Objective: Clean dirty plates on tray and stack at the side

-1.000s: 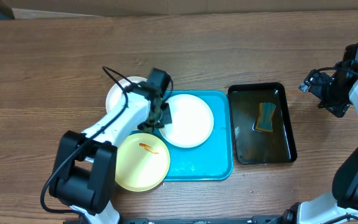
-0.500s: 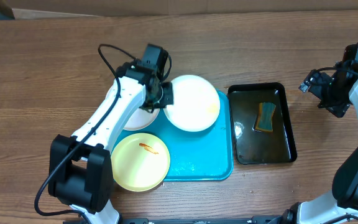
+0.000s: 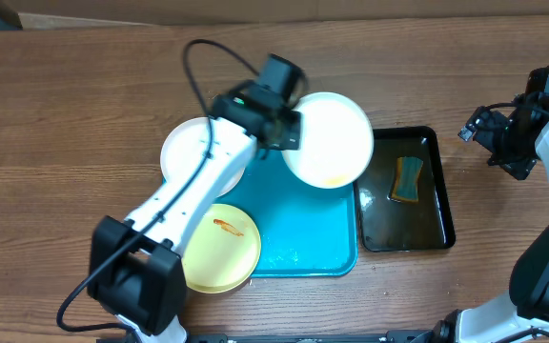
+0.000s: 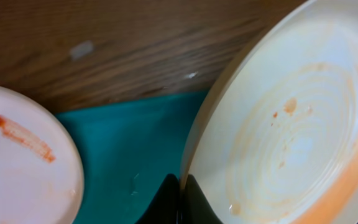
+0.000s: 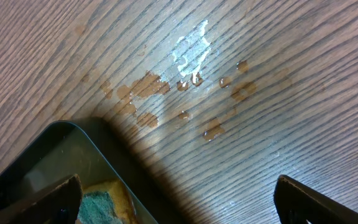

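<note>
Gripping noted: left hand [image 3: 282, 131] is closed on the rim of a white round plate [image 3: 332, 138], jaws pinched together at the plate's edge in the left wrist view. From overhead this plate sits at 1 o'clock of the bright turquoise rectangular plastic tray [image 3: 303, 243], overlapping its far right corner and the left rim of the narrow black rectangular tray [image 3: 437, 224]. Cannot tell whether it touches either. Its face shows faint orange rings and a few specks.

Second white round plate [image 3: 181, 152] lies at 10 o'clock of the turquoise tray, mostly on the tray.

Pale yellow round plate [image 3: 219, 250] lies at 7 o'clock, overlapping the tray's near left corner, with an orange-red smear on it.

Black tray, at 3 o'clock of the turquoise one, holds a yellow-and-teal sponge [image 3: 409, 179].

Right hand [image 5: 176, 190] is wide open and empty, over the counter at 3 o'clock, beside the black tray's corner. Brownish droplets [image 5: 185, 84] mark the wood there.
</note>
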